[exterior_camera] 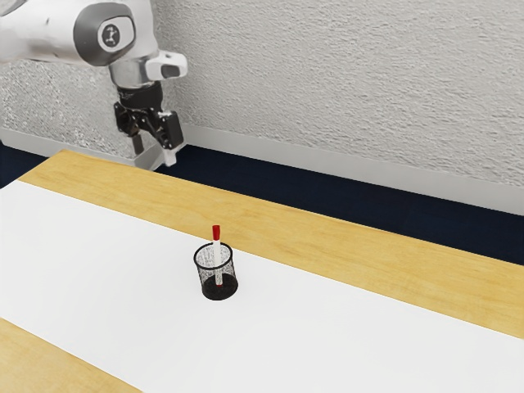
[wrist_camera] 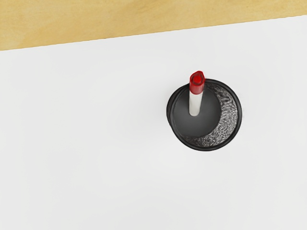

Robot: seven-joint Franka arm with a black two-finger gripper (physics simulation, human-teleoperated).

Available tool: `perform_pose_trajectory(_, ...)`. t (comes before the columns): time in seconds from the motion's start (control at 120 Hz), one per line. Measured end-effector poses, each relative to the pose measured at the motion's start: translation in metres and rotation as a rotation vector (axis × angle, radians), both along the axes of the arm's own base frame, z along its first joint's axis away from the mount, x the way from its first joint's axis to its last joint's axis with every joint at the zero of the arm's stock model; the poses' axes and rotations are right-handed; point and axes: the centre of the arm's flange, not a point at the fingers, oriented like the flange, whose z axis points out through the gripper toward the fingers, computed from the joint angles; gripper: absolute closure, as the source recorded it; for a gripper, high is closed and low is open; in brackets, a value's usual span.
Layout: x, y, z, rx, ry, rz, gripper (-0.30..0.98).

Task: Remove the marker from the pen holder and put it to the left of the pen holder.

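A dark round emblem is borne by the arm (exterior_camera: pixel 88 33); the gripper (exterior_camera: pixel 154 154) is held wide. The red-capped marker (exterior_camera: pixel 217 249) is held nearly upright in the mesh pen holder (exterior_camera: pixel 219 292); the holder is surrounded by white mat (exterior_camera: pixel 327 344), the mat's edge near.

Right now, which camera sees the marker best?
The exterior view: it shows the marker side-on, its red end above the pen holder, its lower part visible through the mesh. The wrist view looks down on it: bigger, but squashed short.
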Motion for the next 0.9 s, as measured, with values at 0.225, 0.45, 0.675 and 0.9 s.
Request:
perform_pose_trajectory(0.225,-0.009,0.023,-0.094,-0.006,0.121,0.015,0.02)
perform_pose_trajectory(0.45,-0.024,0.019,-0.180,-0.015,0.174,0.062,0.02)
perform_pose_trajectory(0.675,-0.016,-0.033,-0.203,-0.067,0.212,0.190,0.02)
perform_pose_trajectory(0.9,-0.002,-0.060,-0.201,-0.065,0.204,0.276,0.02)
